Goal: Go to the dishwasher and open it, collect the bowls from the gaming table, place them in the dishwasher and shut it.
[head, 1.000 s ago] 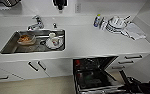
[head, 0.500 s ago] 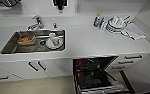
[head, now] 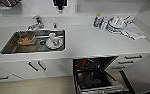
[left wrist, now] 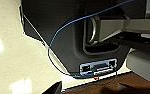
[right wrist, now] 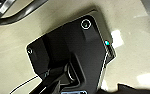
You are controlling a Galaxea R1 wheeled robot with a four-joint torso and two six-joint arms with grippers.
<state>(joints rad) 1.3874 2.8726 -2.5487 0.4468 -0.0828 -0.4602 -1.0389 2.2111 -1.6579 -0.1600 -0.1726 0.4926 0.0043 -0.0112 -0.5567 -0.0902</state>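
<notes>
Dishwasher (head: 96, 75) open under the white counter (head: 91, 42); pincer states impossible to tell.

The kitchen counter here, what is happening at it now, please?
Nothing is being handled at this moment. The head view looks down on a white counter with a steel sink that holds some dishes. More dishes are stacked near the wall on the right. Below the counter, the dishwasher stands open, its door folded down and its dark racks showing. No bowls from the gaming table can be seen in it.
</notes>
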